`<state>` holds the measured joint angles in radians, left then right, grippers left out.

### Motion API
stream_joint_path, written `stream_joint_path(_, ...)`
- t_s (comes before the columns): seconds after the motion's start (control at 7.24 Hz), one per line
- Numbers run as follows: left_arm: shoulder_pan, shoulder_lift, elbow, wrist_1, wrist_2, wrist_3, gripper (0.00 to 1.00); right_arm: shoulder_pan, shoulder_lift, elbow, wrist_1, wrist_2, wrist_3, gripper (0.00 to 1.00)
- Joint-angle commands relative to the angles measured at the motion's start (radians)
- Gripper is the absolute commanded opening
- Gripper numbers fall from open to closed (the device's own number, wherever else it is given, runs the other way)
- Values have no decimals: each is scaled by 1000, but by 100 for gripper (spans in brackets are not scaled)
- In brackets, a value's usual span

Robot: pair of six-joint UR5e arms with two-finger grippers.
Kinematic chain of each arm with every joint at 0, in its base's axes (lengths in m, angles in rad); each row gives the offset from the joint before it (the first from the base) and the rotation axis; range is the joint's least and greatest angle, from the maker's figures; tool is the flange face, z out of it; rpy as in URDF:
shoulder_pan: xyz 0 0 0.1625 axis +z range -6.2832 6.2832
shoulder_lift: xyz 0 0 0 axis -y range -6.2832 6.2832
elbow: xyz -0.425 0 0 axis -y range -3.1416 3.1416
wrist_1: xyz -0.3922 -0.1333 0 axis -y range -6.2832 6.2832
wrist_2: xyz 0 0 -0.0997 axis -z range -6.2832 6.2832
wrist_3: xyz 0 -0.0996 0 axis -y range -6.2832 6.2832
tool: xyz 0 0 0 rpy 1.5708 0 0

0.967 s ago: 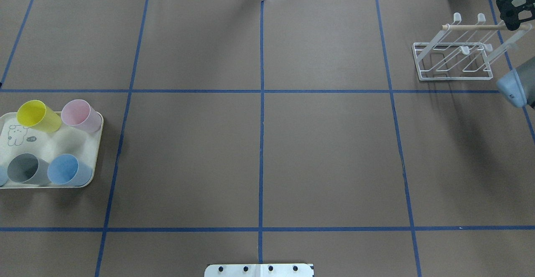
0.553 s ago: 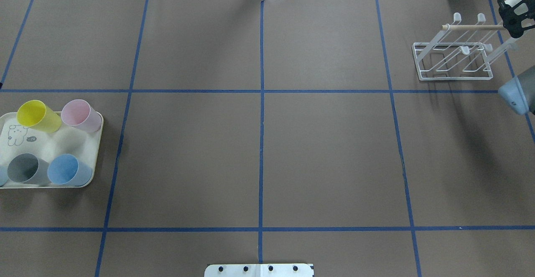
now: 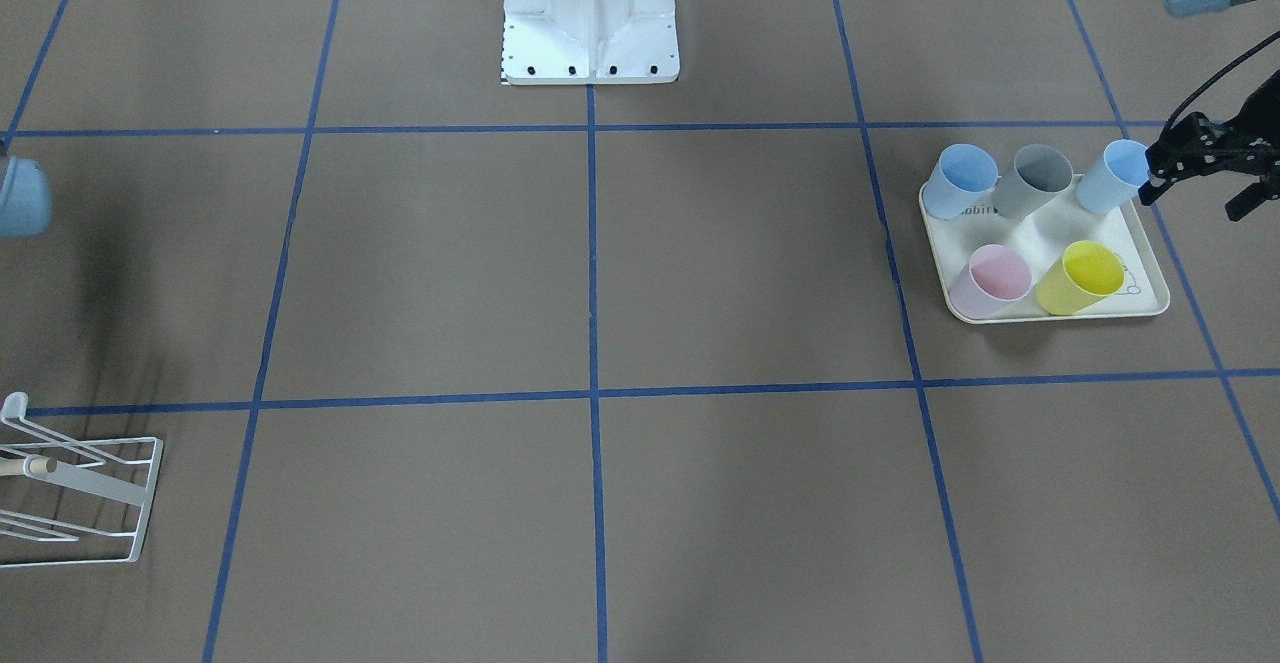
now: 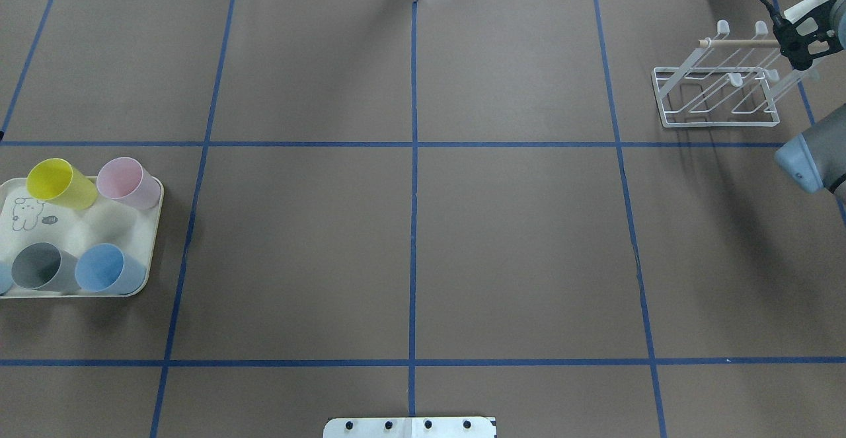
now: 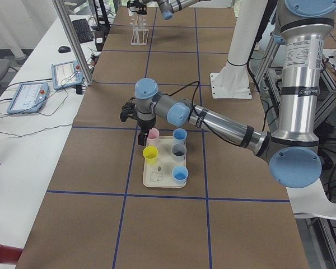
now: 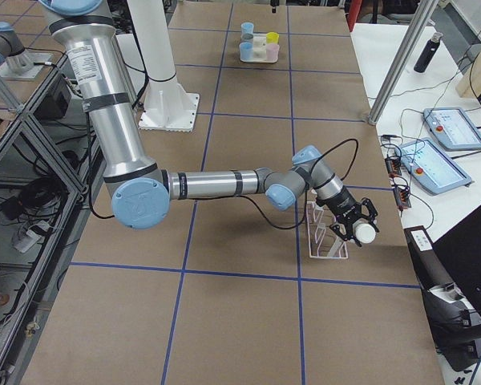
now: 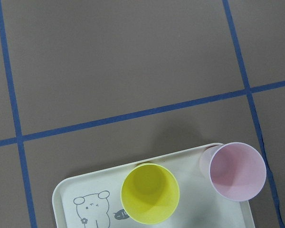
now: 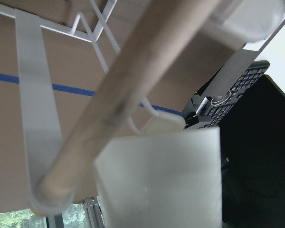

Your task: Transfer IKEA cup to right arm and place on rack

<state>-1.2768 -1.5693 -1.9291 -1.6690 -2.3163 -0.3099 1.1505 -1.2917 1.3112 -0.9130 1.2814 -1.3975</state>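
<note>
A white IKEA cup (image 8: 156,185) sits in my right gripper (image 6: 359,231), which is shut on it. The cup is right beside the wooden dowel (image 8: 133,90) of the white wire rack (image 4: 720,123), at its outer end. In the overhead view the right gripper (image 4: 801,40) hangs over the rack's right edge. My left gripper (image 3: 1195,183) hovers just beside the tray (image 3: 1046,239), next to a light blue cup (image 3: 1110,175). Its fingers stand apart with nothing between them. On the tray are also yellow (image 4: 56,183), pink (image 4: 127,180), grey (image 4: 39,266) and blue (image 4: 106,269) cups.
The rack (image 3: 140,498) stands at the table's far right corner, close to the edge and to a side bench with keyboards and pendants (image 6: 441,156). The robot's base plate (image 3: 590,53) is at mid-table. Blue tape lines grid the brown surface.
The right gripper with the white cup has shifted a little left, onto the rack's dowel end, and the right elbow followed. The cups on the tray have not moved.
</note>
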Motion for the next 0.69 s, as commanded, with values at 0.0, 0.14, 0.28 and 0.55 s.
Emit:
stream_joint_path(0.0,2,0,1,0,0,0,100,-15,0,0,-1,-13,0,10)
stream_joint_path(0.14,-1,0,2,2,0,0,100,-18,0,0,-1,-14,0,10)
stream_joint_path(0.28,2,0,4,0,0,0,100,-21,2,0,-1,-14,0,11)
stream_joint_path(0.55,2,0,5,0,-2,0,100,-29,3,0,-3,-20,0,29)
